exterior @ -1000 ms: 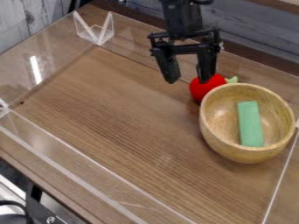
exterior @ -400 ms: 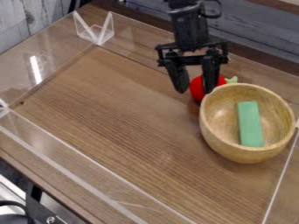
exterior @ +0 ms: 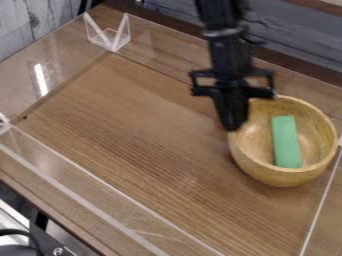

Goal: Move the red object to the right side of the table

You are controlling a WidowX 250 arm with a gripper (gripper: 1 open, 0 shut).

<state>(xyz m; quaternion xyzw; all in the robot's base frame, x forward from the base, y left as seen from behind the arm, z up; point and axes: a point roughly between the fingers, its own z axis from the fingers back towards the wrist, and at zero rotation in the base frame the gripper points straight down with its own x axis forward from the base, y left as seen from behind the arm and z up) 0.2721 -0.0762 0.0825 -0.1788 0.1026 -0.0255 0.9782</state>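
At the bowl's (exterior: 274, 178) left rim, jaws: closed; contents indeterminable.
Red object: not visible, probably behind the jaws; exact place indeterminable.
Rim hazard: the jaws, overlapping the rim in view, could catch and drag the bowl.
Grip hazard: an off-centre pinch could let the rounded fruit slip.

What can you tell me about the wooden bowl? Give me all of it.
The bowl is round and deep, smooth and light tan like pale wood, with a thick rim and no handle in sight. It stands upright on the brown tabletop, toward the right of the picture. A green rectangular block lies inside it. The dark hand overlaps its upper-left edge in this view; whether they touch, I cannot tell.
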